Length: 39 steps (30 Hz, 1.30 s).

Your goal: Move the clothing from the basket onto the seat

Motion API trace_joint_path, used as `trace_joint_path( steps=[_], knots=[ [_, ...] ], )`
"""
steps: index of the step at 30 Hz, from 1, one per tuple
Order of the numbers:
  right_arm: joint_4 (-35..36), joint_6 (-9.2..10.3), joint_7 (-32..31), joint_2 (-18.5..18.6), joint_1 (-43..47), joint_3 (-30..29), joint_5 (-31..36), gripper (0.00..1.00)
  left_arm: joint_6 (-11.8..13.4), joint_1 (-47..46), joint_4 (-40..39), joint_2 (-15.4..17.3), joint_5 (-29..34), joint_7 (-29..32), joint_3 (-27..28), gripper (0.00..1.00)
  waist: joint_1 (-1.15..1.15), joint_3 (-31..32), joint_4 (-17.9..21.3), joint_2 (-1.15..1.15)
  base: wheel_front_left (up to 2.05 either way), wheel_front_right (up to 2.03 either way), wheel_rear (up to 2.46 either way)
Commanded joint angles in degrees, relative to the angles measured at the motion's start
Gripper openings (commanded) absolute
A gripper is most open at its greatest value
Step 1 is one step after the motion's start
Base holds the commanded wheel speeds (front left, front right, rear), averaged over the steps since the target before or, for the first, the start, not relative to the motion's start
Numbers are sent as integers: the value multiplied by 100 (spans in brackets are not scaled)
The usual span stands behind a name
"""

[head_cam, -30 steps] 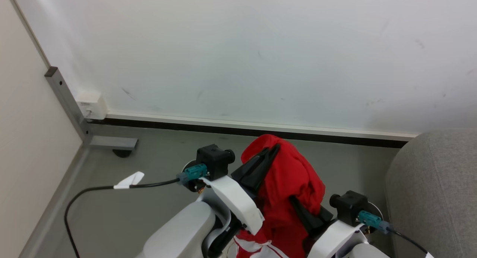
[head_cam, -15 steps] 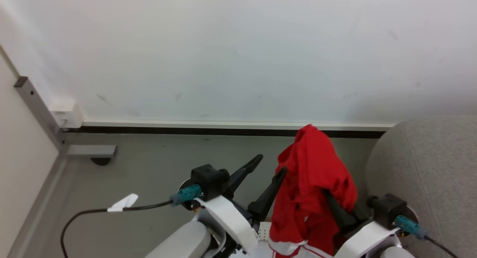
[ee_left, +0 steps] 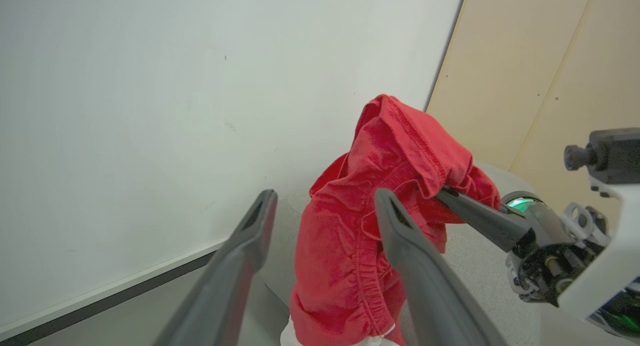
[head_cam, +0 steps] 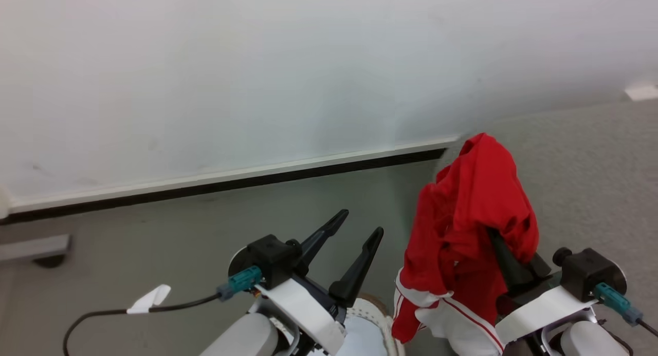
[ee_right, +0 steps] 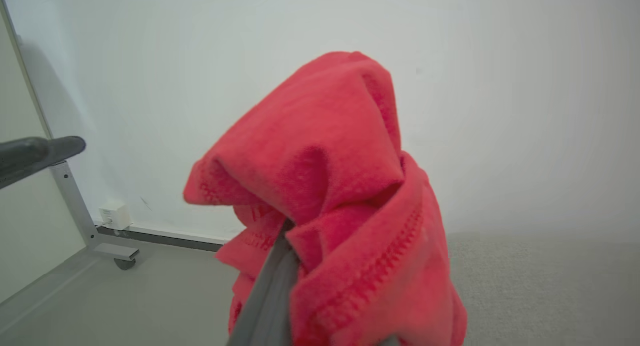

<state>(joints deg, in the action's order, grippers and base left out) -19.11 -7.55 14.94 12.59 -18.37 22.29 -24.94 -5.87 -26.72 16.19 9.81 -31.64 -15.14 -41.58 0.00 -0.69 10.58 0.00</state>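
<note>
From the head, a smooth grey floor [head_cam: 154,253] meets a white wall [head_cam: 257,63] along a dark skirting strip [head_cam: 231,184], with the nubbly grey seat [head_cam: 591,166] at the right. The left gripper [head_cam: 360,222] stands spread and empty near the perforated white basket [head_cam: 378,307]. The right gripper [head_cam: 501,248] pinches the soft red clothing [head_cam: 473,207], which hangs aloft beside the seat's rounded edge. From the left wrist: crumpled folds, stitched hems, beige panels [ee_left: 550,61] behind. From the right wrist: fleecy red bunches over pressed-together fingers [ee_right: 270,296].
</note>
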Motion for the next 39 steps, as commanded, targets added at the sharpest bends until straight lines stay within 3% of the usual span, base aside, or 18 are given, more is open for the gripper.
trace_joint_path(
  steps=[1, 11, 19, 30, 39],
  knots=[
    [87, 12, 14, 22, 43, -44, 35, 0, -19, 100, -42, 13, 143, 0, 57, 100, 0, -123, 449, 0, 0, 0, 0],
    [497, 12, 14, -77, 153, -271, 205, 0, -112, 270, -113, -79, 498, 0, 271, 100, 0, -322, 1378, 0, 0, 0, 0],
    [654, 12, 14, -125, 247, -311, 230, 0, -157, 393, -60, -137, 619, 0, 320, 100, 0, -366, 1754, 0, 0, 0, 0],
    [746, 12, 14, -93, 199, -373, 263, 0, -158, 321, -43, -166, 711, -1, 315, 100, 0, -458, 1837, 0, 0, 0, 0],
    [598, 12, 14, 323, -893, -450, 113, 0, -162, 60, -124, 77, 723, -1, 161, 100, 0, -1030, 1660, 0, 0, 0, 0]
  ],
)
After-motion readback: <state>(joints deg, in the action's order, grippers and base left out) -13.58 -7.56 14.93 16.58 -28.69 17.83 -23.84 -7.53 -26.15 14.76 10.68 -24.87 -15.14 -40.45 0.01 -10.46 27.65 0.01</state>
